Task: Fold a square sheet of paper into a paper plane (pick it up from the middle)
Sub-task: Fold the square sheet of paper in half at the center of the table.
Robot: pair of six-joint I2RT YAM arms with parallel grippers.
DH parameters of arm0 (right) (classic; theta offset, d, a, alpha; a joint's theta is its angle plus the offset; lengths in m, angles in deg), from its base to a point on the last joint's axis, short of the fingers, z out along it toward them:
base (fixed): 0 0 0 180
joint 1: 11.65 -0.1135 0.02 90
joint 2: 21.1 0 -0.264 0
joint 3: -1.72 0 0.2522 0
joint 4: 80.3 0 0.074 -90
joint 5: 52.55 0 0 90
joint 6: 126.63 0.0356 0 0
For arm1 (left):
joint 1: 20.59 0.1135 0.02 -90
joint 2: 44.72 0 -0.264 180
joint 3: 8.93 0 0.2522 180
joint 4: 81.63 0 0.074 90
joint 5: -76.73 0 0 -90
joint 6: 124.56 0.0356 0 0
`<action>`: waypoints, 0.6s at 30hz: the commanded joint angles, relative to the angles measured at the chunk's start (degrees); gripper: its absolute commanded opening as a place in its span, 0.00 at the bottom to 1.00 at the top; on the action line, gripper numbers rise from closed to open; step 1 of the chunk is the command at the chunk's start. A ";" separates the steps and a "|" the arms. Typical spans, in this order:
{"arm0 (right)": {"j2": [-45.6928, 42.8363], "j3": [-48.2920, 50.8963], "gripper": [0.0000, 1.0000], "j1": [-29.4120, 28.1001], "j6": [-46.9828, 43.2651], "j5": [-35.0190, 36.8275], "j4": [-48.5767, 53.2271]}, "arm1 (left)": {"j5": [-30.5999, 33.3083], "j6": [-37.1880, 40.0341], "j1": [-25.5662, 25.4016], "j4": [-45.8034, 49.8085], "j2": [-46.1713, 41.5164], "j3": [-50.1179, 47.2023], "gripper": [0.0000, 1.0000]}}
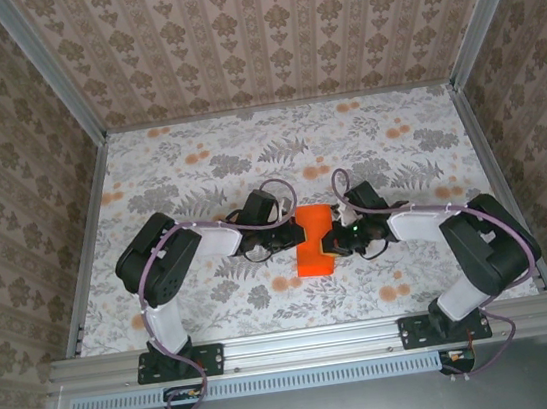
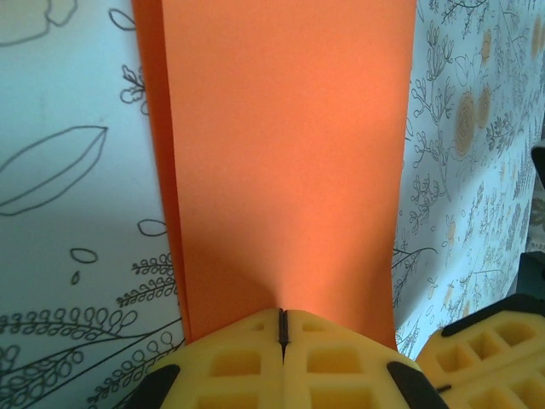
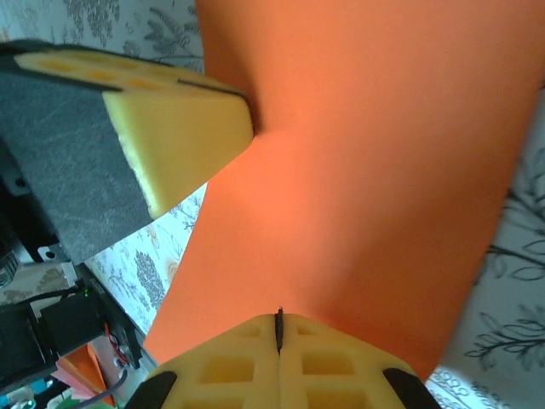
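The square sheet of paper (image 1: pixel 315 257) is bright orange and folded into a narrow band at the middle of the table. In the left wrist view the paper (image 2: pixel 281 153) runs away from my left gripper (image 2: pixel 283 318), with a second layer showing along its left edge. My left gripper (image 1: pixel 295 234) is shut on the middle of the band's left edge. My right gripper (image 1: pixel 336 240) is shut on the opposite edge, facing it. In the right wrist view the paper (image 3: pixel 366 170) dimples at my right gripper (image 3: pixel 278 321), and a yellow fingertip (image 3: pixel 179 128) of the left gripper meets the far edge.
A floral tablecloth (image 1: pixel 247 157) covers the table. Patterned walls with aluminium posts (image 1: pixel 82 204) close in the back and both sides. A metal rail (image 1: pixel 312 341) carrying both arm bases runs along the near edge.
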 commanded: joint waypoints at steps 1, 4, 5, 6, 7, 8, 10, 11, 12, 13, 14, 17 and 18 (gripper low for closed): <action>-0.55 2.41 0.04 -0.50 0.52 -1.79 2.24 | 10.27 -0.27 0.11 16.37 6.75 -5.08 0.00; -1.26 3.94 0.04 -0.68 0.97 -2.27 1.67 | 10.44 -0.45 0.08 16.12 6.79 -5.11 0.00; -1.50 4.41 0.04 -0.80 1.02 -2.36 1.59 | 10.40 -0.54 0.07 16.11 6.88 -5.11 0.00; -1.69 4.69 0.04 -0.85 1.08 -2.38 1.74 | 10.49 -0.55 0.14 16.11 6.84 -5.17 0.00; -1.93 4.96 0.04 -0.85 1.17 -2.47 1.80 | 10.44 -0.55 0.15 16.12 6.88 -5.14 0.00; -2.09 5.24 0.04 -0.94 1.26 -2.56 1.80 | 10.44 -0.55 0.08 16.03 6.97 -5.15 0.00; -2.42 5.61 0.04 -0.94 1.46 -2.85 1.68 | 10.46 -0.55 0.12 16.03 6.95 -5.13 0.00; -2.46 5.77 0.04 -1.02 1.46 -2.84 1.72 | 10.44 -0.61 0.15 16.10 6.90 -5.07 0.00; -2.52 5.80 0.04 -1.07 1.46 -2.78 1.90 | 10.53 -0.61 0.16 16.11 7.04 -5.14 0.00; -2.48 5.92 0.04 -1.07 1.37 -2.63 2.09 | 10.61 -0.63 0.09 16.02 6.97 -5.11 0.00; -2.53 6.04 0.04 -1.03 1.26 -2.40 2.26 | 10.66 -0.64 0.10 16.23 6.97 -5.16 0.00; -2.08 6.62 0.04 -1.02 0.89 -1.61 3.06 | 10.84 -0.72 0.16 16.20 7.04 -5.27 0.00; -1.94 6.91 0.04 -1.02 0.84 -1.28 3.37 | 10.88 -0.73 0.09 16.20 7.00 -5.31 0.00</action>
